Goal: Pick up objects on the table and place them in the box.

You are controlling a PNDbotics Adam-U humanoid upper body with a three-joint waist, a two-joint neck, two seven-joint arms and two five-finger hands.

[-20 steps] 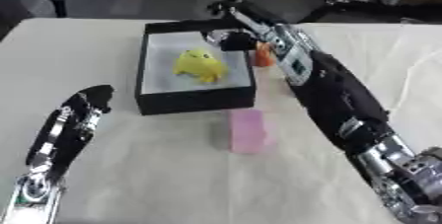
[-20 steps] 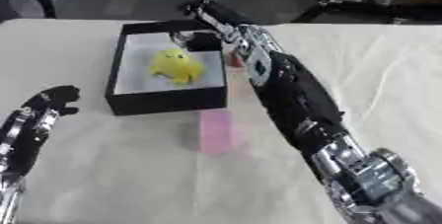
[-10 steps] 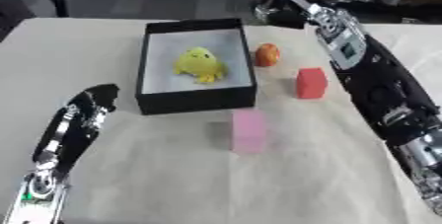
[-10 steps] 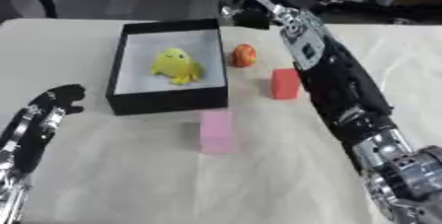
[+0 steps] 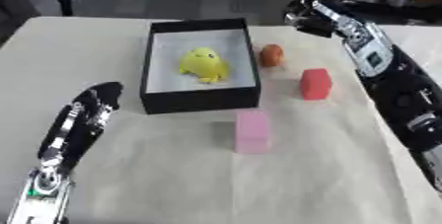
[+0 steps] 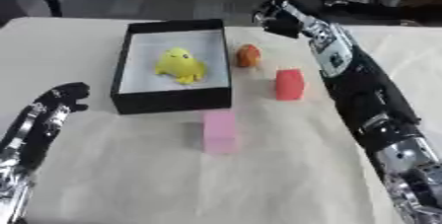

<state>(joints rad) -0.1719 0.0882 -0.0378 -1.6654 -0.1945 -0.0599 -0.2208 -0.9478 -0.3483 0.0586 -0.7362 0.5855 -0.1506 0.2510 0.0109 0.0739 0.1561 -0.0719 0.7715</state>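
Box [image 5: 200, 97]: black, white floor, on the cream table [image 5: 172, 178], same spot as 1 s ago.
Yellow toy [image 5: 203, 64]: lies inside the box, unmoved.
Right hand [image 6: 278, 17]: 1 s ago over the box's far right corner; now pulled back to the table's far edge, right of the box, fingers curled, holding nothing.
Orange object [image 5: 272, 55]: just right of the box, uncovered now.
Red block [image 5: 316, 84]: right of the box, near the orange object.
Pink block [image 5: 252, 131]: just in front of the box.
Left hand [image 5: 93, 105]: lower left, fingers relaxed, unchanged.

box [image 5: 200, 97] open-topped, blocks beside it unobstructed
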